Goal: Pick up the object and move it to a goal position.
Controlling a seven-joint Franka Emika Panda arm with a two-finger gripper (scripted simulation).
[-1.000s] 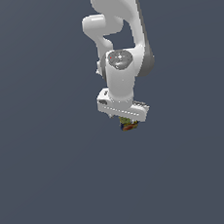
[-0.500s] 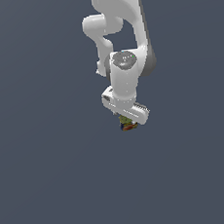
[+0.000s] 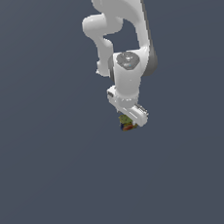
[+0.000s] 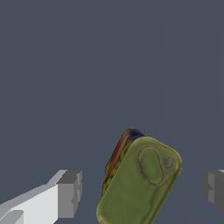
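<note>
The object (image 4: 140,183) is a small rounded block with an olive-green top face and orange-red, yellow and dark blue streaks down one side. In the exterior view the object (image 3: 127,123) peeks out just below the white hand. My gripper (image 4: 142,192) is open and straddles it. One grey fingertip (image 4: 70,192) and the other fingertip (image 4: 213,188) each stand clear of the block's sides, with a gap on both. From outside, the gripper (image 3: 129,119) is mostly hidden under the hand, and its fingers cannot be made out there.
A plain dark grey-blue floor (image 3: 52,179) fills both views. The white arm (image 3: 124,44) reaches down from the top of the exterior view.
The hand has twisted about its own axis and shifted slightly toward the exterior view's right. The object lies in the same spot beneath it.
</note>
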